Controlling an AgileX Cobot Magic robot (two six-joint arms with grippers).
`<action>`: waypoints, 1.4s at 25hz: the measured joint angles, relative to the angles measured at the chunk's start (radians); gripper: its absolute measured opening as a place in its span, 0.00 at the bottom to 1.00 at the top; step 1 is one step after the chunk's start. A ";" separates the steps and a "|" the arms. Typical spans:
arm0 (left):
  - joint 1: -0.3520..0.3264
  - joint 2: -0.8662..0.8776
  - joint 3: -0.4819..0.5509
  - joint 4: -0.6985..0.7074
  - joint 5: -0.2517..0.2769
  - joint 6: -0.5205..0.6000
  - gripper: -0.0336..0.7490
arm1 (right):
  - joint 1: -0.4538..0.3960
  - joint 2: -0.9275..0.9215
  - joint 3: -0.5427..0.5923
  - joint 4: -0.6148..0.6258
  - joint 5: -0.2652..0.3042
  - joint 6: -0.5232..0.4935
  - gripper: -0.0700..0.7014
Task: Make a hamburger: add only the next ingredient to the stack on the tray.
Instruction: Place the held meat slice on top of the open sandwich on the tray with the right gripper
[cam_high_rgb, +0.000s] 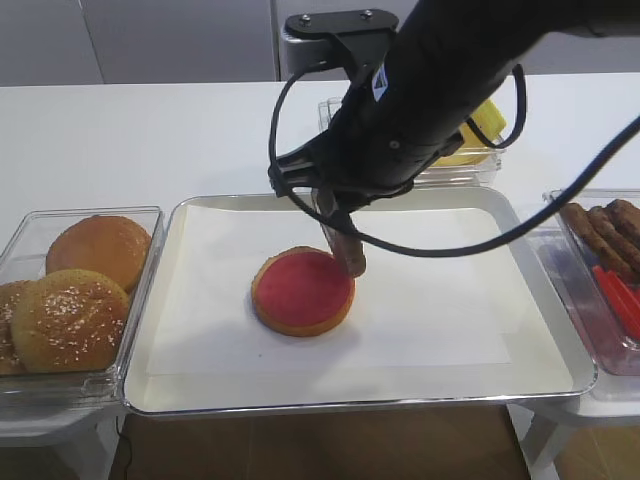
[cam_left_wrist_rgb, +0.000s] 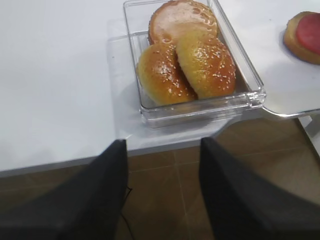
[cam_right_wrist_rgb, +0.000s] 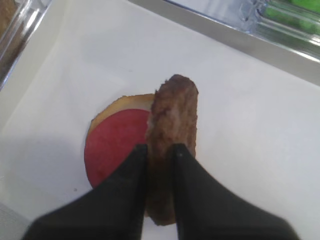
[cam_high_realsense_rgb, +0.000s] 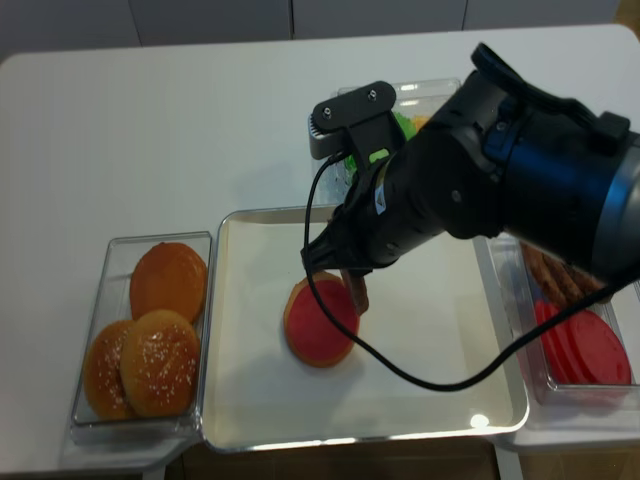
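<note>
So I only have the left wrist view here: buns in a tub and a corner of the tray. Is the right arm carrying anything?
Observer: Yes, the right hand is shut on the patty, held on edge.
Operator: Where is it relative to the stack?
Observer: Over the stack's right rim, above the pinkish-red disc.
Operator: Any more patties around?
Observer: Yes, more lie in the tub right of the tray.
</note>
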 joint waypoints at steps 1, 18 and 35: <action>0.000 0.000 0.000 0.000 0.000 0.000 0.49 | 0.000 0.002 0.000 0.003 0.000 0.000 0.24; 0.000 0.000 0.000 0.000 0.000 0.000 0.49 | 0.000 0.006 -0.002 0.019 -0.007 -0.014 0.24; 0.000 0.000 0.000 0.000 0.000 0.000 0.49 | 0.000 0.012 -0.002 0.068 -0.009 -0.016 0.50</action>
